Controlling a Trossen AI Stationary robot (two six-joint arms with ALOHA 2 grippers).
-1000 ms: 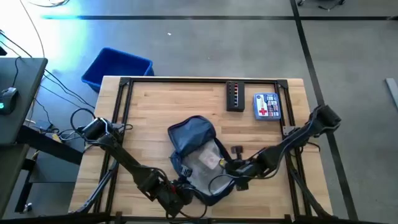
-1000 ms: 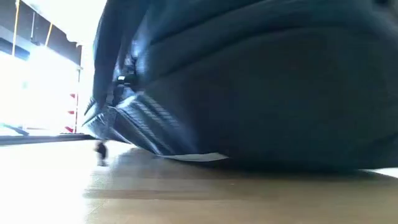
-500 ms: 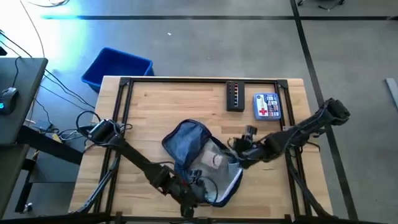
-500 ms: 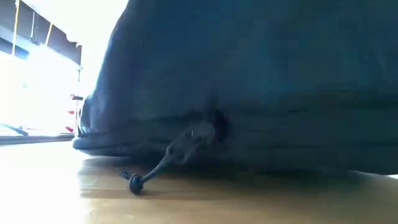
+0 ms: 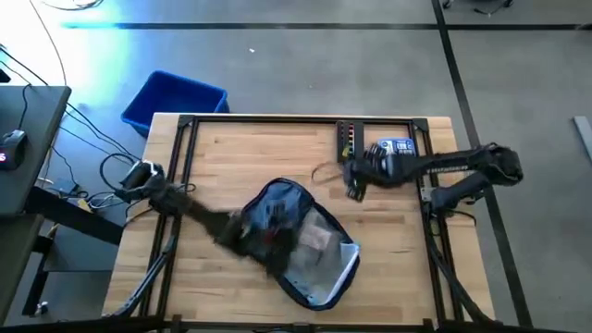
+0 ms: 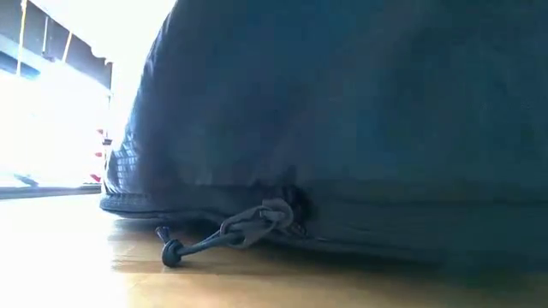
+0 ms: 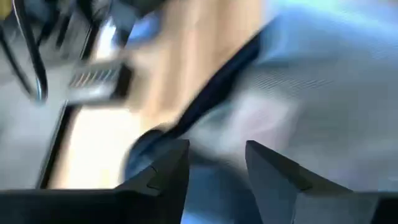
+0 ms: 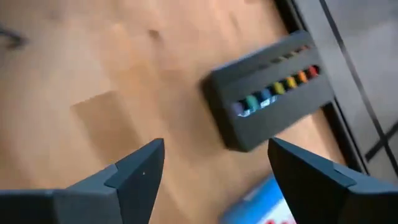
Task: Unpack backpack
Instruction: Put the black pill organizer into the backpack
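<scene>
The dark navy backpack point(image 5: 301, 245) lies flat on the middle of the table, its mouth spread open over a clear pouch point(image 5: 316, 242) inside. In the low view the backpack point(image 6: 342, 111) fills the frame and its zipper pull point(image 6: 227, 235) rests on the wood. My left gripper point(image 5: 254, 239) hovers blurred over the backpack's left part. It is open point(image 7: 216, 165), with fabric and bare wood showing beyond the fingers. My right gripper point(image 5: 354, 185) stands open point(image 8: 214, 168) over bare wood near the far right, clear of the backpack.
A black case point(image 8: 267, 99) with a row of coloured dots lies just beyond my right gripper. Beside it lies a blue and white box point(image 5: 398, 157). A bright blue bin point(image 5: 174, 100) stands on the floor off the table's far left corner.
My right gripper has left the backpack's right side and swung toward the far edge, up to the black case. My left gripper has travelled from the near edge toward the backpack's left part. The backpack's raised near end has dropped and spread flat, with the zipper pull now on the table.
</scene>
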